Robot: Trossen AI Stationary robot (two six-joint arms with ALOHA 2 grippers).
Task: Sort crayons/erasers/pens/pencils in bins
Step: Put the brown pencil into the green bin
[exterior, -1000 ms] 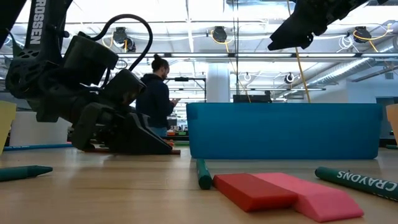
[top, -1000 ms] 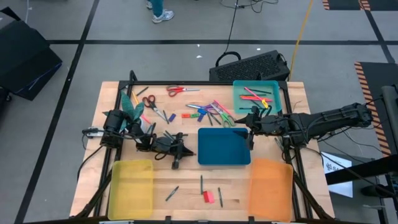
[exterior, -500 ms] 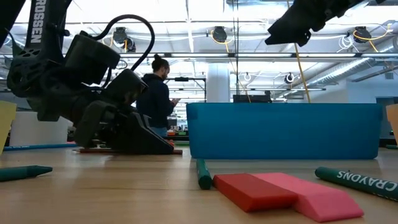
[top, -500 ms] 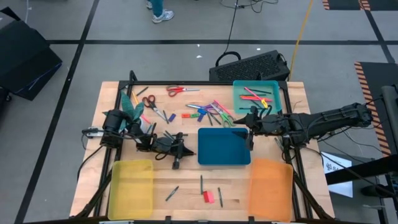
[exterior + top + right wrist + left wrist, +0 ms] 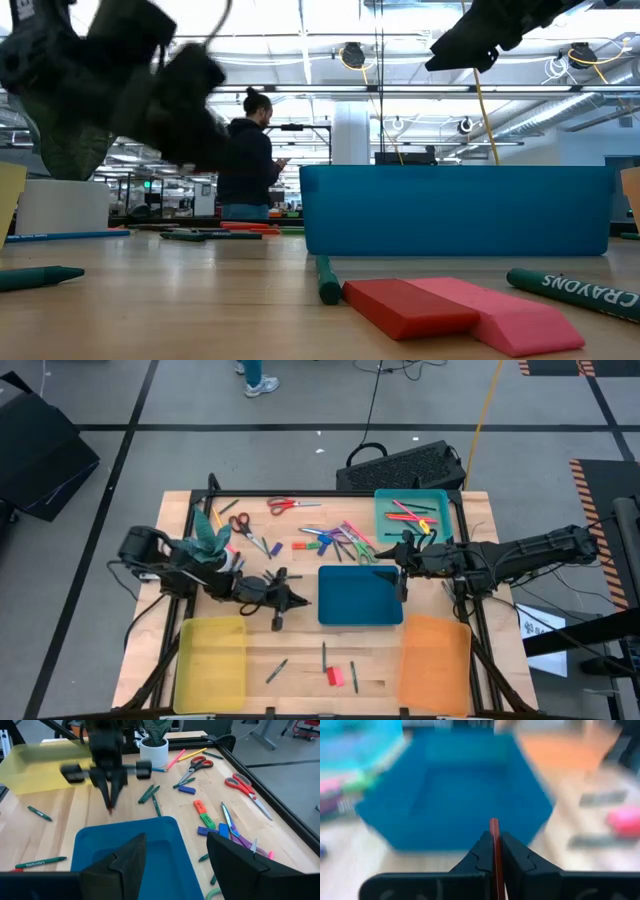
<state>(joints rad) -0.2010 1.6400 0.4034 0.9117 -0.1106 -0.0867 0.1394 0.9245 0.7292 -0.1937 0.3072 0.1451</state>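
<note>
My left gripper [image 5: 298, 601] hangs above the table just left of the dark blue bin [image 5: 360, 595], shut on a thin red-brown stick [image 5: 494, 835]. My right gripper [image 5: 175, 860] hovers open over that bin's far right corner, holding nothing. The teal bin [image 5: 412, 512] stands at the far right with several pens in it. The yellow bin [image 5: 210, 663] and the orange bin [image 5: 435, 663] sit at the near edge. A red eraser [image 5: 410, 305] and a pink eraser [image 5: 515, 322] lie side by side flat on the table between them. My left gripper pinches the thin red-brown stick between its two fingers, the stick lying along them. Its free end [image 5: 493, 823] pokes out past the fingertips. The fingers slant down toward the dark blue bin, and the stick's tip [image 5: 110, 809] is clear of the table.
Pens, markers and several pairs of scissors [image 5: 290, 506] lie scattered across the far middle. A white pot with a plant [image 5: 212, 535] stands at the far left. Loose crayons [image 5: 277, 670] lie near the erasers. A person [image 5: 248, 150] stands in the room behind.
My left gripper has risen from the table top, where its fingers rested on the red-brown stick, and has lifted the stick clear. The left arm's rear part has swung toward the table's left edge.
</note>
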